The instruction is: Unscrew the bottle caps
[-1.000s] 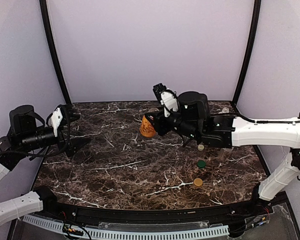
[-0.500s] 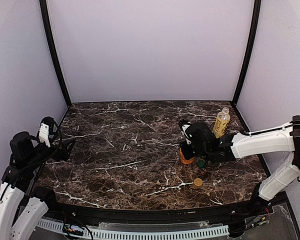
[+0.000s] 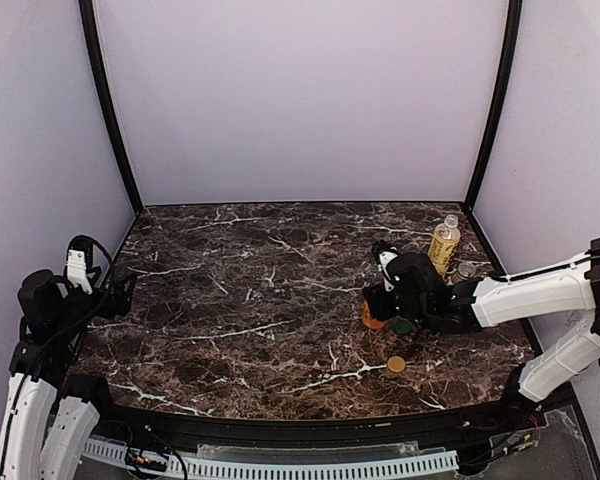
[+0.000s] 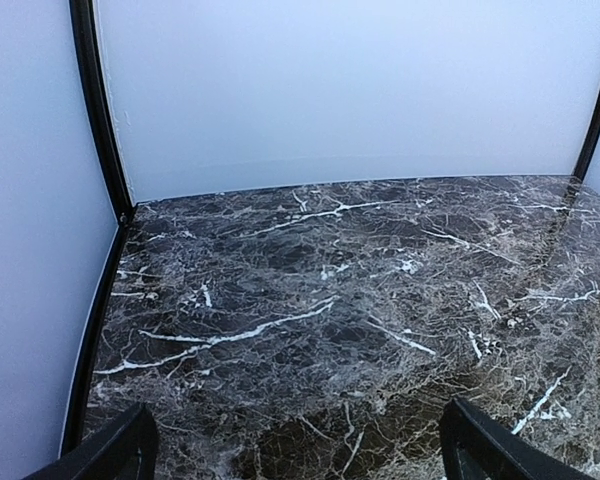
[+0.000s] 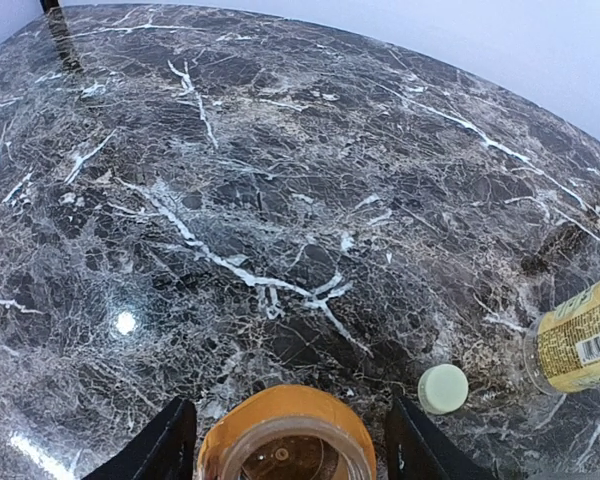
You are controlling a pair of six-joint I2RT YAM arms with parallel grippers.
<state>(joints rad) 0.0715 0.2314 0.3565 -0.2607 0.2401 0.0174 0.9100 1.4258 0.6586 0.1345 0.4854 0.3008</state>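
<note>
**Right gripper and the orange bottle.** The right gripper (image 5: 288,425) hangs over the short orange bottle (image 3: 371,320). Its jaws are partly spread, one finger on each side of the bottle. In the right wrist view a thin strip of tabletop (image 3: 240,300) shows between each finger and the bottle's shoulder, so the fingers straddle the bottle without clamping it. The bottle stands upright on the dark marbled tabletop with its mouth open. From overhead, the gripper body covers most of it.

**Around the orange bottle.** The dark green cap (image 3: 402,327) lies just beside the bottle on the right arm's side, close under the gripper body. The gold-orange cap (image 3: 395,364) lies apart from the bottle, toward the front edge of the tabletop. The tall yellow-green tea bottle (image 3: 442,245) stands upright well beyond the orange bottle, toward the back right corner. The cream-white cap (image 5: 443,388) lies flat between the orange bottle and the tea bottle, near the tea bottle. A small clear bottle (image 3: 465,269) sits just beside the tea bottle and is too small to make out in detail.

**Left gripper.** The left gripper (image 4: 305,455) is far from the orange bottle, at the left edge of the tabletop. Its fingers (image 4: 110,455) are spread wide and hold nothing.
</note>
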